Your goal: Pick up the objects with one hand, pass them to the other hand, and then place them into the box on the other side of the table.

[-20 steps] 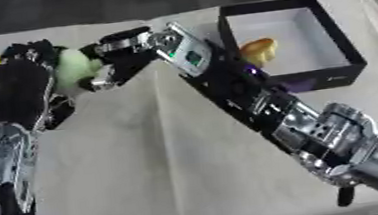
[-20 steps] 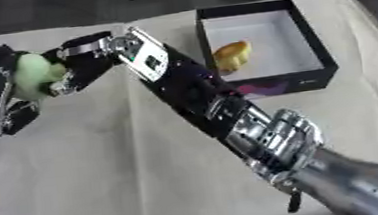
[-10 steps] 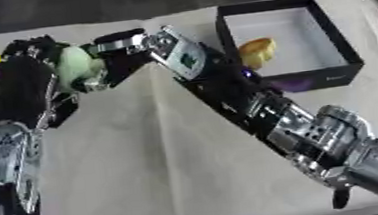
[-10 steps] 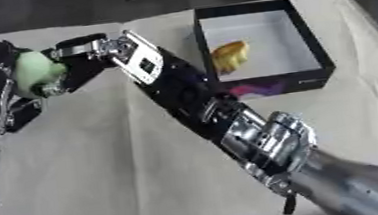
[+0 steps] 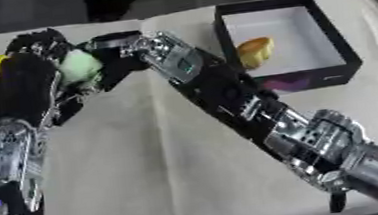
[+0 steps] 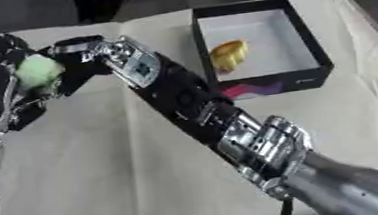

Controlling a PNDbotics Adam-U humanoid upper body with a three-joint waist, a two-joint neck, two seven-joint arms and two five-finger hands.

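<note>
hands (image 5: 35, 70) (image 5: 116, 54) share green object (image 5: 79, 68) (mid-handover)

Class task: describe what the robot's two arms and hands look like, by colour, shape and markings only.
Both hands, left hand and right hand, are black with jointed fingers. The right arm has a black forearm with a small greenish panel, silver metal joints and a smooth grey upper section. The left arm is black with silver parts.

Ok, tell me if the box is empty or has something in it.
Not empty. The black box is open on top, and one yellow-orange object lies on its white floor near the left wall. The rest shows bare.
</note>
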